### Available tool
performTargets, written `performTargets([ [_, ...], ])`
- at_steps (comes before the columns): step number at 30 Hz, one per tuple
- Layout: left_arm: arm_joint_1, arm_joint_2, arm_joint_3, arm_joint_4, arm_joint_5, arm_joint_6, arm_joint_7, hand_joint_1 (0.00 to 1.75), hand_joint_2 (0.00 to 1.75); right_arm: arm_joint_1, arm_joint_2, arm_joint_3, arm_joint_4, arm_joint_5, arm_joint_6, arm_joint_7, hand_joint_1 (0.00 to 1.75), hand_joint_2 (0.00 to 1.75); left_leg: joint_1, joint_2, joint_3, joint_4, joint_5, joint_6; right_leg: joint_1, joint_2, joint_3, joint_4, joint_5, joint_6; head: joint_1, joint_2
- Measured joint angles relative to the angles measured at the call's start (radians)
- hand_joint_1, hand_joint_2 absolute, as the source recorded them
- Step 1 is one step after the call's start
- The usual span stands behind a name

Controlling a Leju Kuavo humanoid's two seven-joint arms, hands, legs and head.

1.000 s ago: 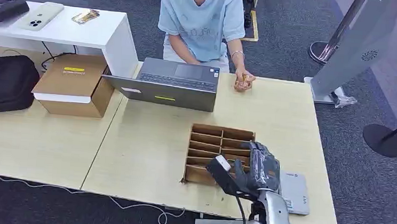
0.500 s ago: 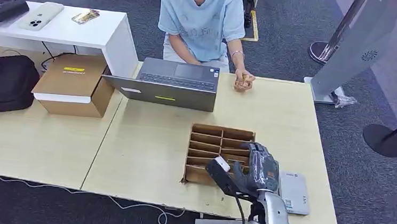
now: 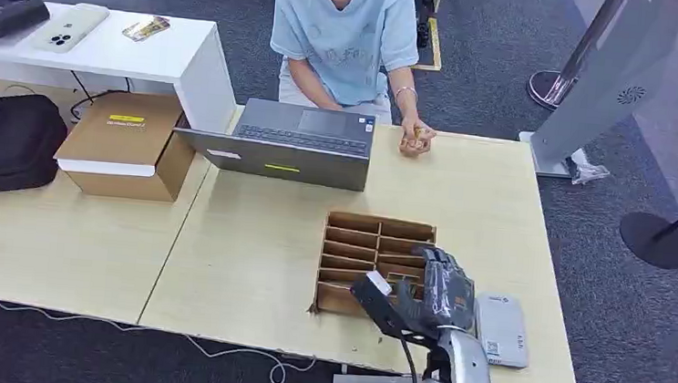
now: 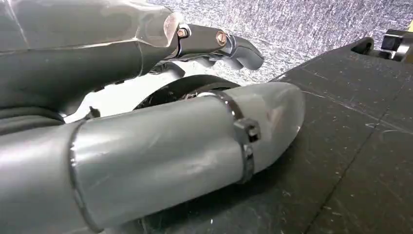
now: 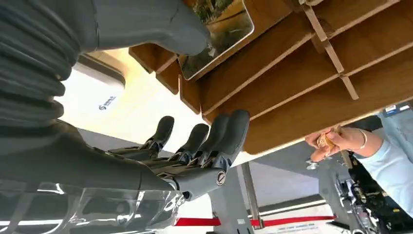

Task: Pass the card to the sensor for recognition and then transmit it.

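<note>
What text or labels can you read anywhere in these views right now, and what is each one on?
Nothing reads clearly.
Yellow label on the cardboard box: too small to read.
Yellow sticker on the laptop: too small.
Print on the person's shirt: faint, illegible.
Markings on the white sensor: blurred; the logo in the right wrist view is unreadable too.
Card by the right hand: picture, no legible text.

Head view high, looking down at table [image 3: 247, 267]; right wrist close under divider box [image 5: 311, 92], shared [image 3: 363, 248].
</note>
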Motion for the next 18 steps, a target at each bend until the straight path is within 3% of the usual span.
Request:
performTargets([
  [9,0.000,0.000,0.000,0.000,0.000,0.000,0.000,0.00,0.00,0.000,-0.001,0.000,0.014,0.015,0.002,0.011,0.75,1.75,0.000,0.000,0.000,0.000,0.000,0.000,0.000,0.000,0.000,0.000,0.000,0.000,0.000,0.000],
  [18,0.000,0.000,0.000,0.000,0.001,0.000,0.000,0.00,0.00,-0.005,-0.003,0.000,0.019,0.016,-0.004,0.008,0.96,1.75,0.000,0.000,0.000,0.000,0.000,0.000,0.000,0.000,0.000,0.000,0.000,0.000,0.000,0.000],
])
